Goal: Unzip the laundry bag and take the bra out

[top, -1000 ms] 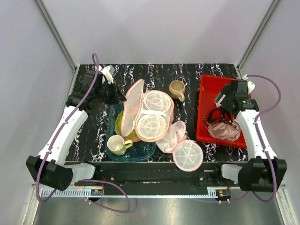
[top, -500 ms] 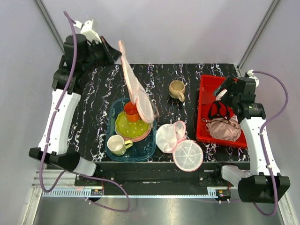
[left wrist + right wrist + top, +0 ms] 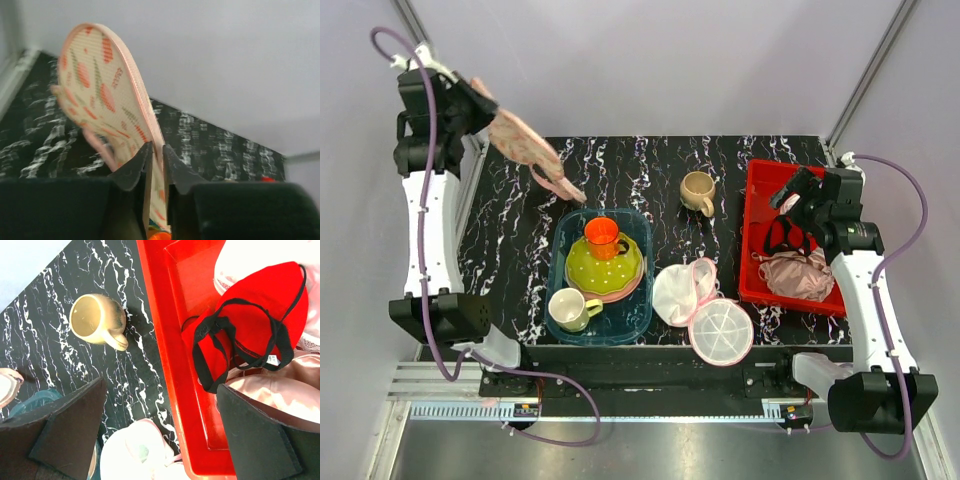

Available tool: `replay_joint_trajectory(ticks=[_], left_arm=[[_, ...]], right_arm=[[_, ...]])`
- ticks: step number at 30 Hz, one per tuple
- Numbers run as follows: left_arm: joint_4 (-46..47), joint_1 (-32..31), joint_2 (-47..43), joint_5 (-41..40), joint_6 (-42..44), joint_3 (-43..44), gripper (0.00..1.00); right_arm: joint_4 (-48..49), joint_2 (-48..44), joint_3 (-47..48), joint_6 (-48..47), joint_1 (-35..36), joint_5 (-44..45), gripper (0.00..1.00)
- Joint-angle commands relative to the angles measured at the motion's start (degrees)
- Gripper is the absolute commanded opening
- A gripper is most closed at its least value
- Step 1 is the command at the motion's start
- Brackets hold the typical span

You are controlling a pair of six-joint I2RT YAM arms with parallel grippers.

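The laundry bag (image 3: 525,145), peach-pink with red-orange motifs, hangs in the air at the far left, well above the table. My left gripper (image 3: 485,102) is shut on its pink edge. In the left wrist view the bag (image 3: 100,85) stands up as an oval flap from between my closed left gripper (image 3: 156,150). The bra (image 3: 798,275), mauve-pink, lies in the red tray (image 3: 748,230) beside a red garment with black trim (image 3: 250,325). My right gripper (image 3: 792,198) hovers open over the tray's left part. In the right wrist view the open gripper (image 3: 160,410) straddles the tray's rim, with the bra (image 3: 280,400) by its right finger.
A blue tray (image 3: 558,250) holds a green plate (image 3: 610,265), an orange cup (image 3: 602,235) and a cream mug (image 3: 570,310). A tan mug (image 3: 698,190) stands on the black marbled table. Two white mesh pouches (image 3: 720,330) lie near the front edge.
My left arm has swung the laundry bag up off the blue tray and out to the far left, uncovering the plates. My right gripper has opened wider and risen from the bra.
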Motion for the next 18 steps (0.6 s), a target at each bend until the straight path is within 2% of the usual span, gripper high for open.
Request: replay_joint_trajectory(ticks=[1, 2, 3, 9, 18], left_arm=[[3.3, 6.7, -4.1, -3.0, -0.7, -7.3, 0.52], [3.1, 6.9, -4.5, -2.2, -0.7, -8.2, 0.88], [3.1, 7.1, -5.0, 0.1, -0.2, -10.4, 0.99], [4.6, 6.8, -12.7, 8.0, -0.1, -19.8, 0.99], [5.5, 2.4, -24.8, 13.2, 1.2, -44.9, 0.99]], right_arm=[[2.0, 0.0, -0.5, 0.3, 0.1, -3.8, 1.0], [2.0, 0.6, -0.6, 0.6, 0.1, -4.3, 1.0], [2.1, 0.8, -0.6, 0.6, 0.1, -4.5, 1.0], [1.2, 3.7, 0.3, 0.5, 0.1, -5.3, 1.0], [-2.9, 10.2, 2.7, -0.4, 0.1, -2.6, 1.0]])
